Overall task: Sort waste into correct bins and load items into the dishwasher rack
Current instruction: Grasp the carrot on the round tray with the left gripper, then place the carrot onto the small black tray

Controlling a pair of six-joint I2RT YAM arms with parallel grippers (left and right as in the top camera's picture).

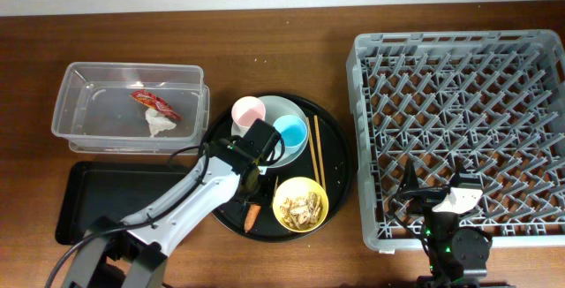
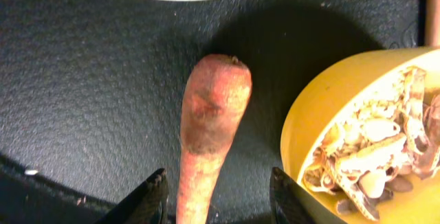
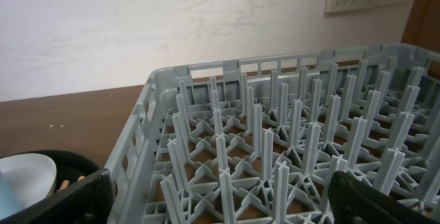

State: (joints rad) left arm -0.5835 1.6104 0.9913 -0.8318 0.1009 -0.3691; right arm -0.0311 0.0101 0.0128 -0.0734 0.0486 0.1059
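One carrot: 6 o'clock on round tray, left gripper straddles it, jaws apart, no pinch yet
Right gripper: wide, empty, over rack edge
Bowl, scraps, pink cup, blue cup, plate, chopsticks: all waiting
Tub, 10 o'clock: wrapper, tissue in

Grey dishwasher rack fills view, pegs upright; right gripper fingers spread wide at lower corners; pale plate lower left.
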